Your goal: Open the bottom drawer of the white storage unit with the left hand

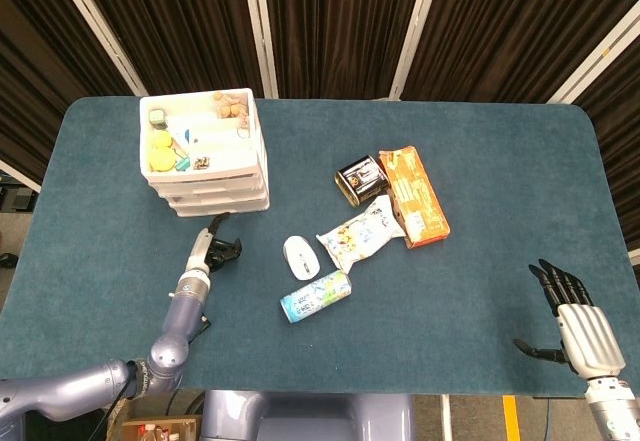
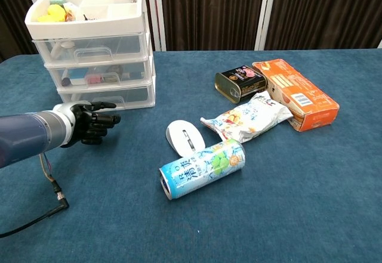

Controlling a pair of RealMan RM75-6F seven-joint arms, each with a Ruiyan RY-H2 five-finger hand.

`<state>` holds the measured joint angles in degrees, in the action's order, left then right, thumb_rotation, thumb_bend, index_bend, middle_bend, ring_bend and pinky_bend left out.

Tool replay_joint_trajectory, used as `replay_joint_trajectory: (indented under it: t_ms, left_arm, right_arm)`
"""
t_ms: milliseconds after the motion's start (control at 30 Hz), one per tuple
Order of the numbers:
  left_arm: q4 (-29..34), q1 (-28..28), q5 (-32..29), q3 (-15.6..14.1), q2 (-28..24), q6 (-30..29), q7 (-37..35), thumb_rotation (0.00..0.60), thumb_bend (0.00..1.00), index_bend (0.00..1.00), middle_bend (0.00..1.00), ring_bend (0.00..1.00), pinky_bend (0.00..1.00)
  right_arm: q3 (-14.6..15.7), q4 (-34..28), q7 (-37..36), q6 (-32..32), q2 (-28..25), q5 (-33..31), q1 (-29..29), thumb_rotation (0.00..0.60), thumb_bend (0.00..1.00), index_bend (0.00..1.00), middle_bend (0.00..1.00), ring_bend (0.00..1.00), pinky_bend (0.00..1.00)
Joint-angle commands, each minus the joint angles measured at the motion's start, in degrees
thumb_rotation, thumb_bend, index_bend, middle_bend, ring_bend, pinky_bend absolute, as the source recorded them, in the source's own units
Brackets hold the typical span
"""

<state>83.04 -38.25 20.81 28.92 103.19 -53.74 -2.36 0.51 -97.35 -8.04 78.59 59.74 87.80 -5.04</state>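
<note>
Three clear-fronted drawers are sitting closed in the white storage unit (image 1: 205, 158) (image 2: 92, 46), which is standing at the far left part of the blue desk (image 1: 480, 161) (image 2: 286, 203), with an open tray of small items on top. The bottom drawer (image 2: 108, 95) is lying flush with the two above it, its handle facing the near side of the desk.

Relative to that unit, the left hand (image 1: 213, 251) (image 2: 91, 124) is hovering just in front of the bottom drawer, near but apart from it. Its fingers (image 2: 109, 119) are curling inward on nothing, while one finger is sticking out straight toward the drawer front. The grey-blue forearm is reaching in from the near left edge.

To the right of the unit, well apart from it, a white computer mouse (image 1: 299, 257) (image 2: 184, 137) is lying next to a drink can (image 1: 316, 296) (image 2: 202, 169) that is resting on its side. Further right, a white snack bag (image 1: 358, 234) (image 2: 247, 117) is lying beside a dark tin (image 1: 360, 179) (image 2: 240, 83) and an orange box (image 1: 413, 196) (image 2: 295, 93); the bag is touching the box.

Farthest from the unit, at the near right corner of the desk, the right hand (image 1: 572, 311) is holding nothing, with its fingers extending upward and spread apart and the thumb sticking out sideways; only the head view is showing it.
</note>
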Motion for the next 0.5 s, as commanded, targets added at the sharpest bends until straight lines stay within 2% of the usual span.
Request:
replay_joint_trajectory:
  t_ms: [33,500]
  left_arm:
    - [-0.28,-0.09,-0.01,0.42,0.42,0.74,-0.75,0.6,0.57,0.08,1.0,0.99,1.0]
    - [-3.23,-1.0,-0.51,1.62,2.11,1.4,-2.3,0.6,0.57,0.08,1.0,0.99,1.0]
  right_arm:
    - [0.02,-0.01,-0.01,0.06,-0.01,0.09,0.0,0.6,0.08,0.0,0.0,0.0,0.06]
    - [0.14,-0.06,0.09,0.2,0.05,0.17,0.06,0.6,0.08,0.0,0.0,0.0,0.06]
